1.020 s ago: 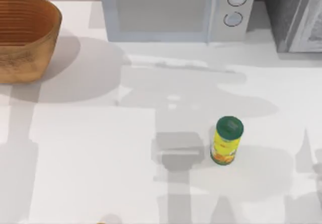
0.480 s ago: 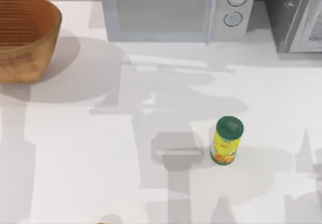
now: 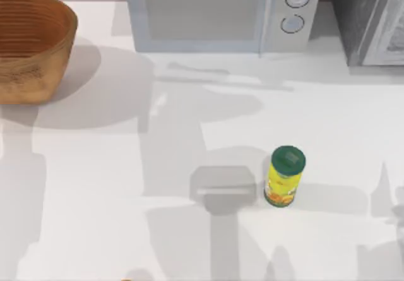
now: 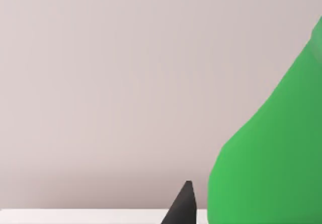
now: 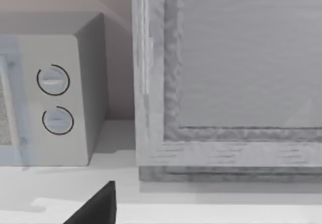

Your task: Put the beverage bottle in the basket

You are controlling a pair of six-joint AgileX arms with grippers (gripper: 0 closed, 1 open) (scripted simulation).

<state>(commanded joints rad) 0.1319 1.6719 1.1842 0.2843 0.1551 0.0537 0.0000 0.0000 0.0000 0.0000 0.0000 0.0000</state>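
Observation:
The beverage bottle (image 4: 271, 148) is a translucent green body close up in the left wrist view, raised off the table with the pale wall behind it. My left gripper (image 4: 224, 211) is shut on it, and one dark fingertip (image 4: 183, 206) shows beside the bottle. The basket (image 3: 28, 44), light brown and woven, stands at the table's far left corner in the top view. A dark part of my right gripper (image 5: 95, 209) shows in the right wrist view, facing the back right of the table.
A yellow can with a dark green lid (image 3: 285, 177) stands right of centre. A microwave (image 3: 218, 12) sits along the back edge, with a grey appliance (image 3: 372, 19) to its right. Arm shadows lie across the white tabletop (image 3: 95, 186).
The arm shadows on the table have slid to the left, toward the basket's side. The can and the basket have not moved.

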